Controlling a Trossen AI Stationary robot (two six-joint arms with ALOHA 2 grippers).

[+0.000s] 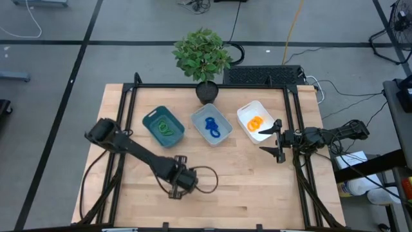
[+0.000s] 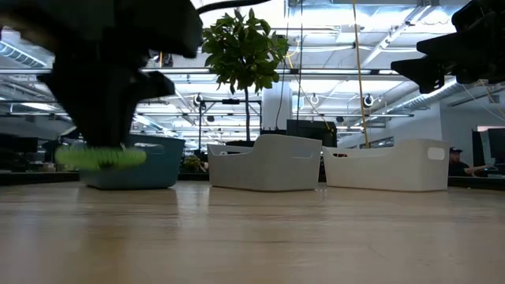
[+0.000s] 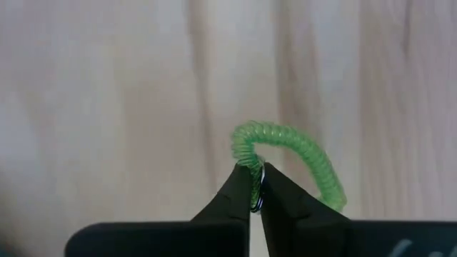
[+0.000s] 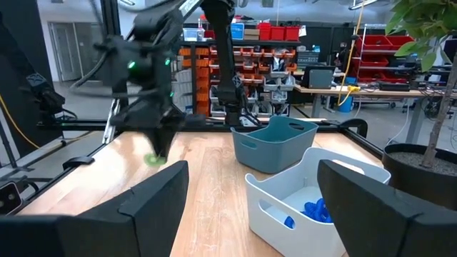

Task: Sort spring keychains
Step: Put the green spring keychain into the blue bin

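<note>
Jaws of the left gripper (image 3: 255, 187) pinch 1 green keychain (image 3: 289, 143) at its ring; right gripper (image 4: 253, 189) jaws are spread.

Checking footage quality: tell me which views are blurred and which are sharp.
Low view: the left pincer and green keychain are smeared, the bins behind crisp. Right wrist view: the left arm is motion-blurred, the teal bin sharp. Left wrist view: keychain in focus, table soft.
</note>
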